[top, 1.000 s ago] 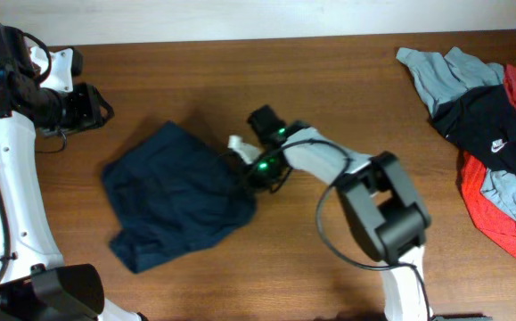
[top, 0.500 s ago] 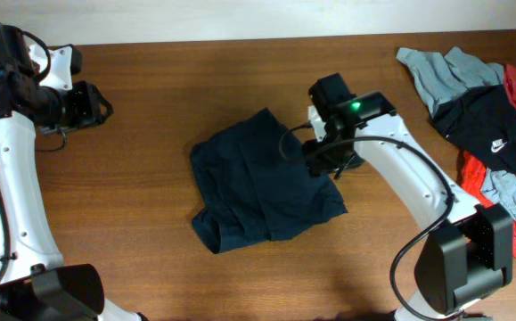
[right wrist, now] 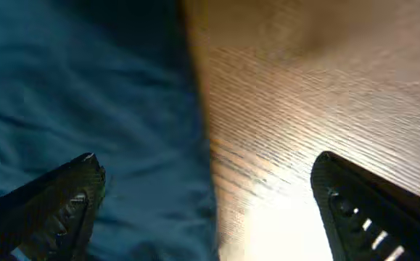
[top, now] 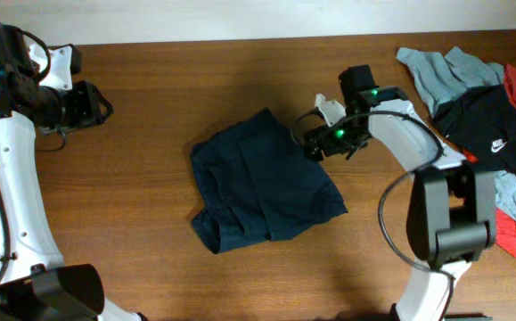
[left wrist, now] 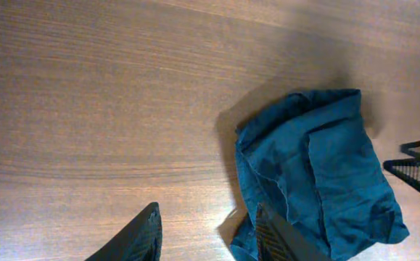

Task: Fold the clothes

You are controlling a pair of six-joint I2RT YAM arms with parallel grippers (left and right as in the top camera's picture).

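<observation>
**Overhead view.** The shorts point(top: 262, 183) lie bunched at the centre of the table point(top: 195, 80), a lumpy four-cornered heap rather than a flat shape. The waistband and the two legs cannot be told apart from here. Its length runs roughly from the upper corner down toward the lower left of the frame.

The right gripper point(top: 314, 144) sits at the heap's upper-right edge, so the cloth lies down and to the left of it. The left gripper point(top: 104, 107) waits at the upper left, well apart from the cloth. Your right arm is plainly the nearer.

**Right wrist view.** The jaws are spread wide and hold nothing. One finger point(right wrist: 72, 188) hangs over cloth and the other over bare wood, with the hem running between them.

**Left wrist view.** The left jaws stand apart with wood and a corner of the cloth between them.

**Materials.** The cloth is soft, matte dark blue weave, creased and doubled on itself, likely limp when lifted. The tabletop is smooth brown wood grain with a slight sheen.
</observation>
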